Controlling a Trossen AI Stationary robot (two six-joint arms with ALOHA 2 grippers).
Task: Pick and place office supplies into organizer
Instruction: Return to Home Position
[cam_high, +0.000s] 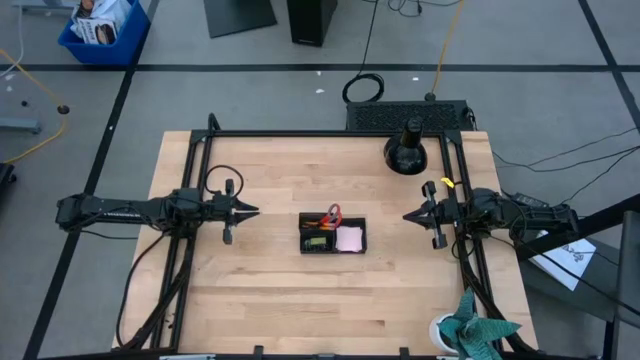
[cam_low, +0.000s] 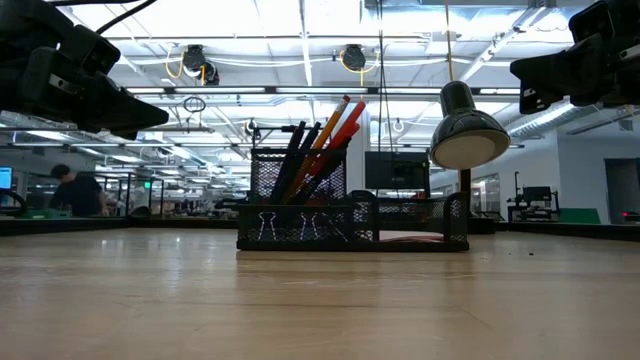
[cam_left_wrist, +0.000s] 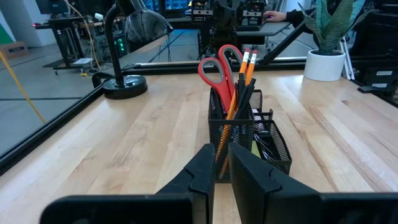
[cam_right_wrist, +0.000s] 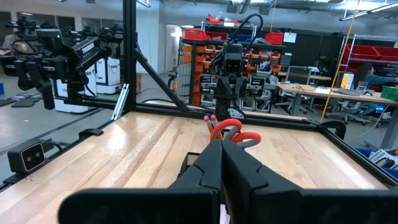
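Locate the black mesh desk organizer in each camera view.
High view: black mesh desk organizer at picture centre.
Low view: organizer centre, mid-height.
Left wrist view: organizer centre.
Right wrist view: organizer lower centre, mostly hidden.
Landmark: red-handled scissors standing inside; unclear in low view.

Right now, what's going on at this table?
Nothing is being handled. The left gripper and right gripper hang raised on either side of the organizer mid-table, the left slightly open, the right shut, both empty. It already holds scissors, pencils, pens and a pink pad.
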